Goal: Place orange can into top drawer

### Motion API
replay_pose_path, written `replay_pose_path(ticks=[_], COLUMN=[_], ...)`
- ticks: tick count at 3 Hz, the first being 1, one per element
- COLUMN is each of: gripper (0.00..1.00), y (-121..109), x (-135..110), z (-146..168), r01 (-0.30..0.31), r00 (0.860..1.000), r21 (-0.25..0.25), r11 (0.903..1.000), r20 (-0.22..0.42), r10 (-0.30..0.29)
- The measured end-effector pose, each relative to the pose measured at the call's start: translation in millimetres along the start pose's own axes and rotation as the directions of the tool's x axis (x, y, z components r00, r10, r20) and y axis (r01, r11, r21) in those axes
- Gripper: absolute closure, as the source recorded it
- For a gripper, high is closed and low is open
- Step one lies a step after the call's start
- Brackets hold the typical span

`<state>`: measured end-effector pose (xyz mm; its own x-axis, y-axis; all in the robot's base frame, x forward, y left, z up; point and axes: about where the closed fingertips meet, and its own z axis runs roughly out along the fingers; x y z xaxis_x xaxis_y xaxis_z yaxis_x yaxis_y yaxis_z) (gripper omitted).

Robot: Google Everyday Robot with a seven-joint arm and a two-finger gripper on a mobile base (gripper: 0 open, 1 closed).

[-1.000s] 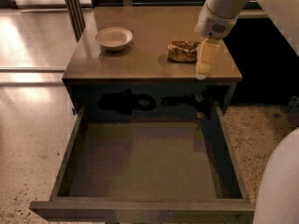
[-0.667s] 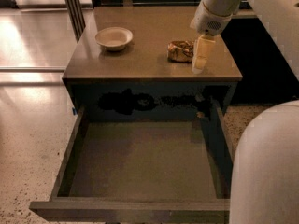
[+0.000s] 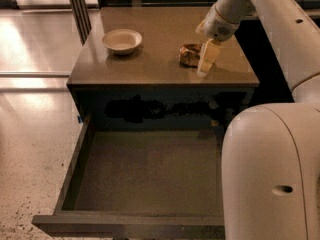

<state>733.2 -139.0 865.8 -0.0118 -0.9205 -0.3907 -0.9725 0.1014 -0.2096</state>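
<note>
One pale gripper (image 3: 206, 60) is edging left toward the crushed orange-gold metal can (image 3: 188, 55), perhaps touching; whether it is clamped cannot be told, grasp pending.

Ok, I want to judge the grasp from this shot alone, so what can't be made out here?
Camera view: the right end of the orange can is hidden behind the gripper, low over the cabinet top; contact cannot be told.
Camera view: the right wall and front corner of the top drawer are covered by the robot's body.
Camera view: the recess above the drawer is too dark to read.
</note>
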Motion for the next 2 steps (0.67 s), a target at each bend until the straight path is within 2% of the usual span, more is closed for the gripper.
replay_pose_path(ticks=[1,2], gripper=[0.00,0.00], y=[0,-13], x=[0,1], z=[0,20], r01=[0.000,-0.002], r00=[1.000,1.000], r21=[0.000,0.004], r11=[1.0000,1.0000], r20=[0.000,0.006], r10=[0.000,0.002])
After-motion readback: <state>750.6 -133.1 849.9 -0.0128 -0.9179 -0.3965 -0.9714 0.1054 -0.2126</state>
